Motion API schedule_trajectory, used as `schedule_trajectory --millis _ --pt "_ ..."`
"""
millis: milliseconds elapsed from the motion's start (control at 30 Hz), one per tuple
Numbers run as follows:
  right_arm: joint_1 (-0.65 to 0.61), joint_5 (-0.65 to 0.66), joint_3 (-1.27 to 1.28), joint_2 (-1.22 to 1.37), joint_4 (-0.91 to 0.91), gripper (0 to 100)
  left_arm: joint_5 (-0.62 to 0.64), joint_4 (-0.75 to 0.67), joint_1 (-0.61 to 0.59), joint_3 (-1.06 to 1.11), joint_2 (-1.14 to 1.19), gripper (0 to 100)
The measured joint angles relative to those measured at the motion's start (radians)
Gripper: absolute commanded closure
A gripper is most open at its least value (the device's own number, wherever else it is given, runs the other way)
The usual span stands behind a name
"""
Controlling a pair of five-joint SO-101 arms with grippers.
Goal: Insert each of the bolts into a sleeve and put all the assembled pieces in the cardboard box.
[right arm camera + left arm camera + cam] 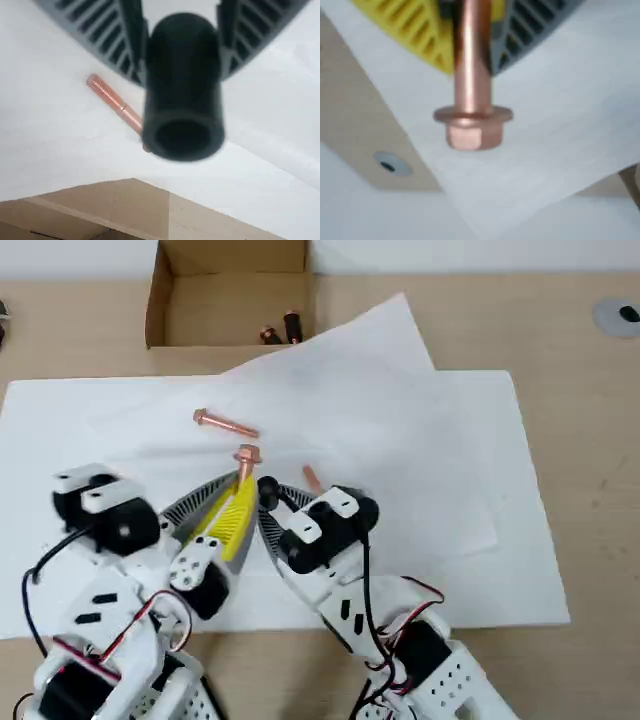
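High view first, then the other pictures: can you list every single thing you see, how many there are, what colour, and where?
Bolts: 3, copper; one loose on the paper, one lying near the sleeve, one held in the left fingers.
Sleeve: 1, black, held in the right fingers.
Assembled pieces: 2, dark with copper, inside the box.
Cardboard box: 1, brown, at the table's far edge.
Paper sheets: at least 2, white, overlapping on the table.
Table: 1, light wood.
Disc: 1, grey, far corner of the table.
Arms: 2, white and black, near edge.
Left fingers: yellow and grey.
Right fingers: grey.
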Motion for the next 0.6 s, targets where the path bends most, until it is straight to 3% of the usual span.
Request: schedule_trajectory --millis 133,367,600 --pt "0.000 0.000 0.000 0.000 0.000 98.8 0.000 -0.048 -0.075 -0.026 0.000 99" --pt "0.000 0.000 0.000 0.000 0.000 98.8 -0.006 -0.186 -0.450 0.051 -0.002 99" --pt "0.000 0.000 0.000 0.000 0.000 98.8 -0.064 -0.189 -0.511 0.235 0.130 99"
